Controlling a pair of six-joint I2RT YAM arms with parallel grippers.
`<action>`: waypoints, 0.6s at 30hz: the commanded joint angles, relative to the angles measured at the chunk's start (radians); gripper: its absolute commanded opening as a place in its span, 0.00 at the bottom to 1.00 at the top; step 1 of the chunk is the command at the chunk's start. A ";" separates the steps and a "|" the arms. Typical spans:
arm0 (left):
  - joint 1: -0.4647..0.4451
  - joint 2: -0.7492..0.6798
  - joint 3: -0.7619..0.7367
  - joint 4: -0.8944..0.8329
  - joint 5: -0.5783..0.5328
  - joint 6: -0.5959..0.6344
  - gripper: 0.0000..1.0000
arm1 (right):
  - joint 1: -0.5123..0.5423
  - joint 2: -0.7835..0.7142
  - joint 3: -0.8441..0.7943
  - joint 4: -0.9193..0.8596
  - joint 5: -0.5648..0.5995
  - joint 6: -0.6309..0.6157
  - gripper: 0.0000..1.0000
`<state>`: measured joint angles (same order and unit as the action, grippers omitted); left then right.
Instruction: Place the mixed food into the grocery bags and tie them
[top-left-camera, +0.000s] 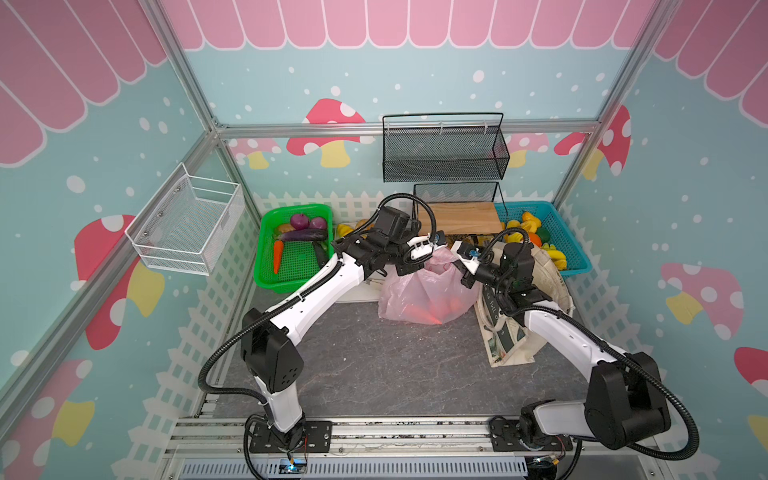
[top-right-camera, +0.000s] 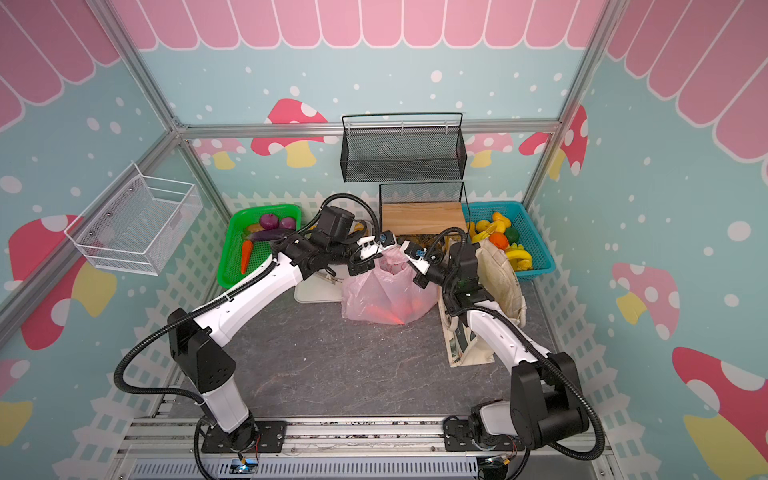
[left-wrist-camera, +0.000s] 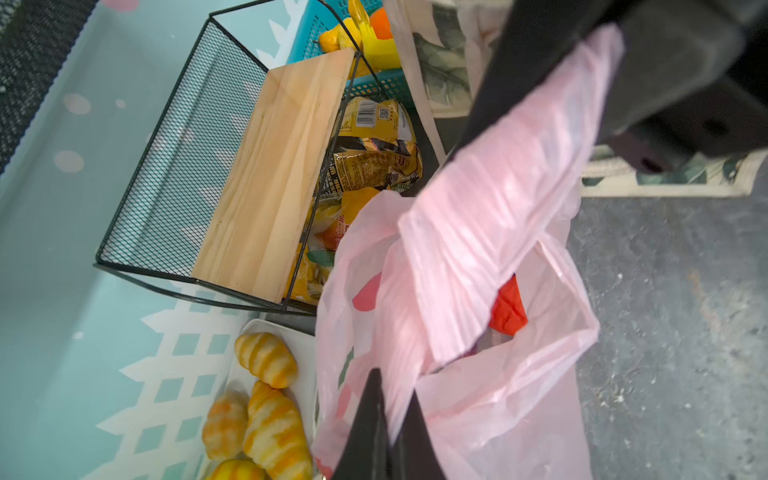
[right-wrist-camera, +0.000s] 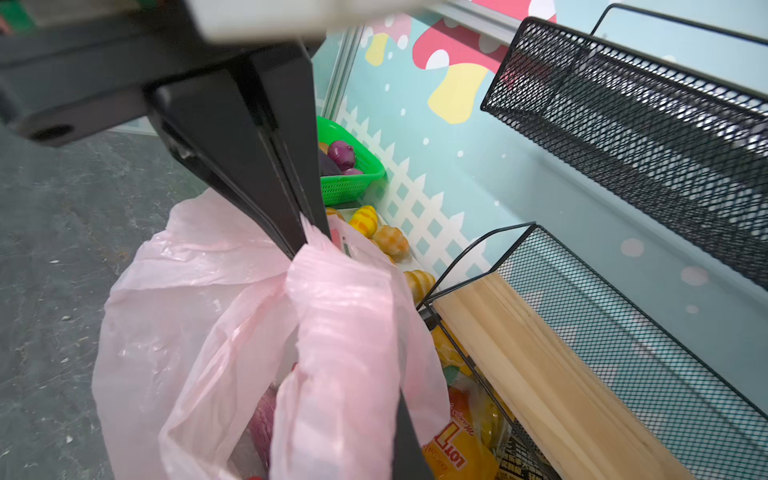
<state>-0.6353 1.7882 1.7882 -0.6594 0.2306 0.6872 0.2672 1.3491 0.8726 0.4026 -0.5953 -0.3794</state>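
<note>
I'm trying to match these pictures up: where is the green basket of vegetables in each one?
In a top view: green basket at the back left, against the wall.
In a top view: the basket in the same back-left corner.
Left wrist view: not in it.
Right wrist view: small and far, beyond the bread rolls.
Shared landmark: the wood-topped black mesh rack, in all four.

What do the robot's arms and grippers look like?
The left arm and right arm have white shells, black joint housings and black ribbed hoses. The left gripper and right gripper have white bodies, a small blue part and flat black fingers.
</note>
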 joint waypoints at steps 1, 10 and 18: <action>0.001 -0.061 0.005 0.037 0.051 -0.272 0.00 | 0.015 -0.031 -0.041 0.116 0.085 0.002 0.00; -0.003 -0.176 -0.226 0.265 0.149 -0.721 0.00 | 0.060 -0.034 -0.122 0.326 0.162 0.132 0.00; -0.004 -0.199 -0.347 0.406 0.167 -0.867 0.08 | 0.102 -0.012 -0.173 0.484 0.175 0.304 0.00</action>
<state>-0.6380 1.6009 1.4475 -0.3439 0.3698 -0.0696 0.3557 1.3281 0.7166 0.7715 -0.4446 -0.1535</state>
